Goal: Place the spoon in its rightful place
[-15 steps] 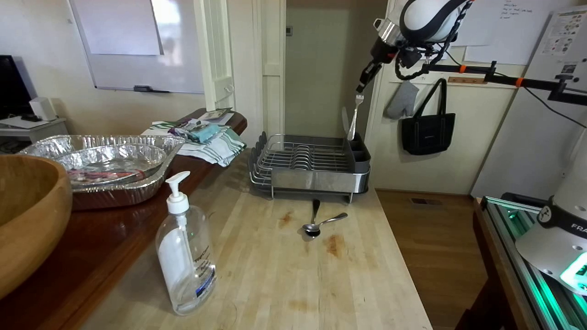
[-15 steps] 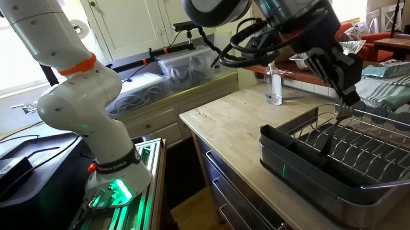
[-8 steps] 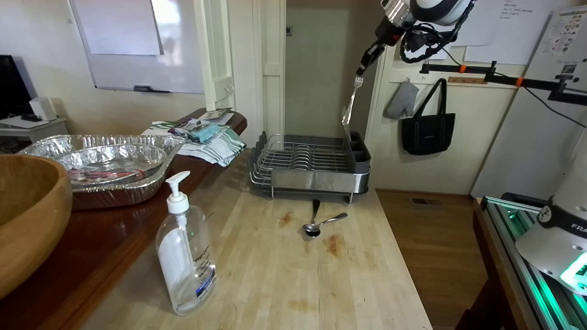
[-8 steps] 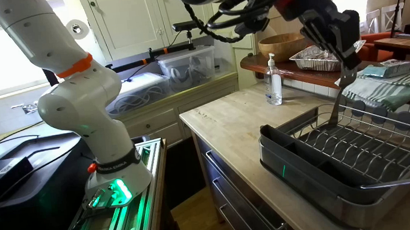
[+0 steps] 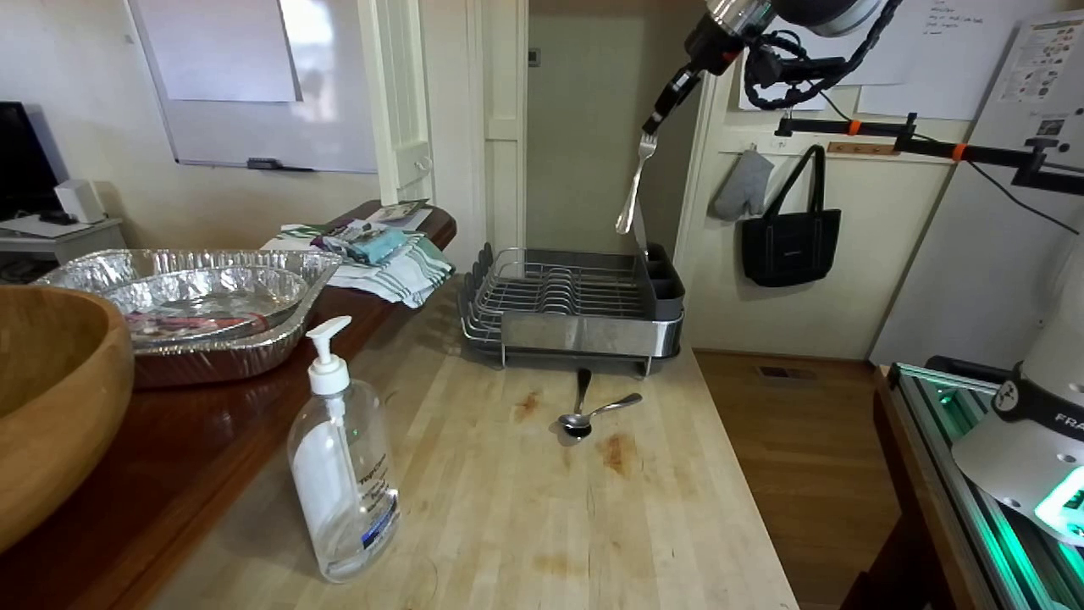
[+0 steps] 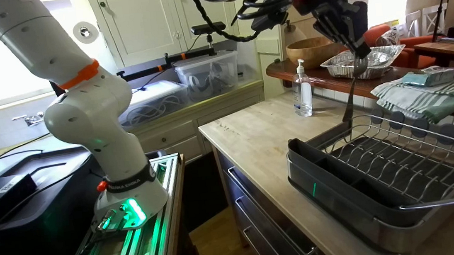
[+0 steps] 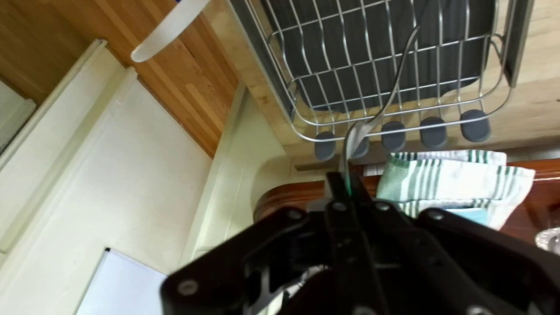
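On the bench (image 5: 508,508), spoons (image 5: 577,420) cross near frame centre, below the end effector (image 5: 650,129). It pinches a tilted fork (image 5: 633,190)

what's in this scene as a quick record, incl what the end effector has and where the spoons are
end effector: closed on the fork
fork: hanging handle-down, higher than the dish rack
spoons: two, overlapping on the counter, not held
dish rack: on the counter
pump bottle: upright on the counter
wooden bowl: near the foil trays
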